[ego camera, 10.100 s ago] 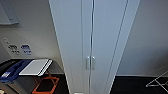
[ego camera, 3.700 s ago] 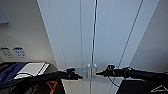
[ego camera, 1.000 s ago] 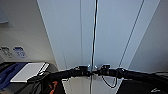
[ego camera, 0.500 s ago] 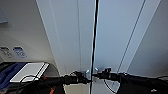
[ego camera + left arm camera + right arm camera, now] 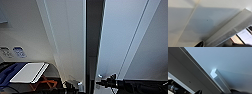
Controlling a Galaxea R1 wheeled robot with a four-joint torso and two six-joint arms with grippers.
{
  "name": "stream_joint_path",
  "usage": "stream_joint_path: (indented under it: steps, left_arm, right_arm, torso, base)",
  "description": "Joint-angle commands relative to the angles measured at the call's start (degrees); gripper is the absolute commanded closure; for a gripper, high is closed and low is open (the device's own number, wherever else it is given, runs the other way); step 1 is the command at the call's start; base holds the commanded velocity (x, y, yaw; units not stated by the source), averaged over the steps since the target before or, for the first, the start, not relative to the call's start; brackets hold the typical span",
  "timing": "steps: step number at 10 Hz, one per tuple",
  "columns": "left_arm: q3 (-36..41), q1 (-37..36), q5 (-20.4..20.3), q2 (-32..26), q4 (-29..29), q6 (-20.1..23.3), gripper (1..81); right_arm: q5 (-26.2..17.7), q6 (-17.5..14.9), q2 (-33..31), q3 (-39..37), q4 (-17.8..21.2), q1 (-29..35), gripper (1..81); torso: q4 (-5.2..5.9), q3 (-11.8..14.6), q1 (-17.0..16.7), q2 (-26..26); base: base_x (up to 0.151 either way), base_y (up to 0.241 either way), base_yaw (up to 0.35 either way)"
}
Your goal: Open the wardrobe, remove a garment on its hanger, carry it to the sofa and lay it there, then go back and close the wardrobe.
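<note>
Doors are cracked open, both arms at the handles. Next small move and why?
Probably keep drawing both doors outward. In the head view the wardrobe shows a clear dark gap between the parted doors. The left gripper sits by the left handle and the right gripper by the right handle, so both look placed for pulling.

wall signs [image 5: 13,52]: we see two small plates with marks on the wall left of the wardrobe [image 5: 67,37]; we cannot read them.
printed sheet [image 5: 246,36]: we make out ruled lines in the left wrist view, no words.
wardrobe doors: we find no lettering.
</note>
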Motion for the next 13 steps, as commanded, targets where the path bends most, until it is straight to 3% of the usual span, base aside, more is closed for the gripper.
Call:
stream_joint_path:
  steps: [1,3,6,9,11,13]
  left_arm:
    - [16.47,2.51,3.46,-8.50,2.13,-0.75,1.0]
    - [20.51,6.27,2.59,-15.03,3.70,-0.66,1.0]
    - [25.35,13.92,-3.47,-25.83,7.83,-0.66,1.0]
    - [25.71,25.60,-12.62,-35.70,11.53,-0.66,1.0]
    - [20.35,36.85,-23.70,-41.59,11.80,-0.83,1.0]
    - [10.22,47.48,-36.74,-39.69,11.27,-1.53,1.0]
  right_arm:
    - [-4.72,1.81,-8.02,15.75,-0.86,-2.17,1.0]
    - [-1.11,1.80,-14.12,20.26,-2.97,-5.95,1.0]
    - [4.24,1.89,-25.00,26.50,-5.26,-9.39,1.0]
    - [8.29,1.98,-37.65,31.17,-5.53,-13.25,1.0]
    - [11.55,2.16,-45.95,27.74,-5.53,-19.14,1.0]
    - [11.56,3.98,-49.11,18.47,-3.78,-24.30,1.0]
  torso:
    - [0.00,0.00,0.00,-0.03]
    - [0.00,0.00,0.00,-0.03]
    - [0.00,0.02,0.00,-0.03]
    - [0.00,0.02,0.00,-0.03]
    - [0.00,0.04,0.00,-0.03]
    - [0.00,0.09,-0.11,-0.08]
  base:
    - [0.000,0.000,0.000]
    - [0.000,0.000,0.000]
    - [0.000,0.000,0.000]
    - [0.000,0.000,0.000]
    - [0.000,0.000,0.000]
    - [0.000,0.000,0.000]
